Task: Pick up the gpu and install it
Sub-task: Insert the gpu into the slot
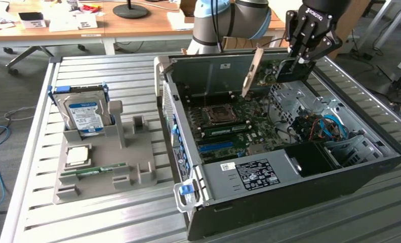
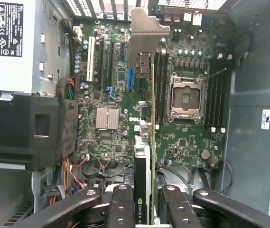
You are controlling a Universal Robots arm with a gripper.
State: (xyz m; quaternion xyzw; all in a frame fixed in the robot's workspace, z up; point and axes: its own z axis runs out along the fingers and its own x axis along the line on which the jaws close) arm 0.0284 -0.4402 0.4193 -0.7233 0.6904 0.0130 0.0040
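GPU (image 1: 283, 71), a thin dark card with a silver-grey metal end bracket, hangs above the open black tower case (image 1: 268, 177). It's over the far end of the green motherboard (image 1: 238, 119), not seated. Bracket end points to the exterior view's left. Black two-finger gripper (image 1: 299, 59) pinches its top edge, with fingers (image 2: 121, 209) clamped on either side.

Risks as I read them:
- edge connector misses the slot if the descent is offset
- bracket snags the case wall
- card pivots in the pinch under insertion force
- loose blue and red cables (image 1: 325, 126) on the exterior view's right foul it
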